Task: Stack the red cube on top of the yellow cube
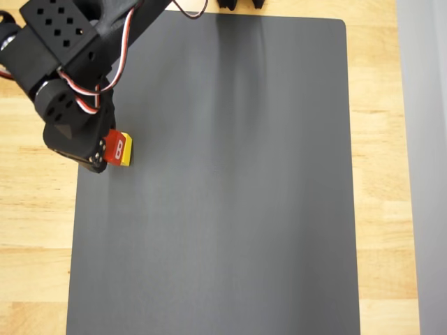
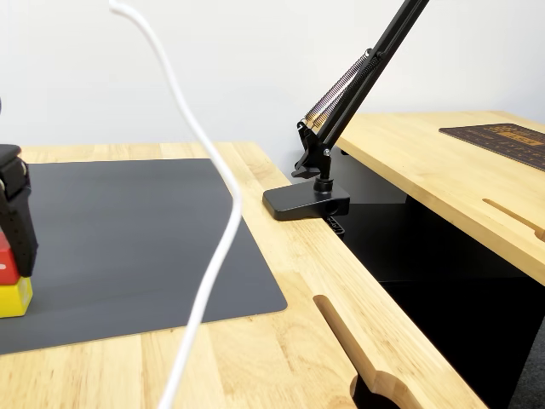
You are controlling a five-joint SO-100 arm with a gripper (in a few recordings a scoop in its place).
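I saw the red cube [image 1: 119,147] sitting on the yellow cube [image 1: 126,151] at the mat's [image 1: 230,209] left edge in the overhead view — stacked in the fixed view too. The gripper [image 1: 105,150] was right against the red one, but whether its fingers were clamped or loose — I couldn't tell.

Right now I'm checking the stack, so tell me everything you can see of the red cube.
The red cube is small, matte and bright red-orange, with a pale "B" on the face seen in the overhead view. It sits on the yellow cube at the dark mat's left edge. The black gripper is against it; whether the jaws clamp it is unclear. In the fixed view it is half hidden.
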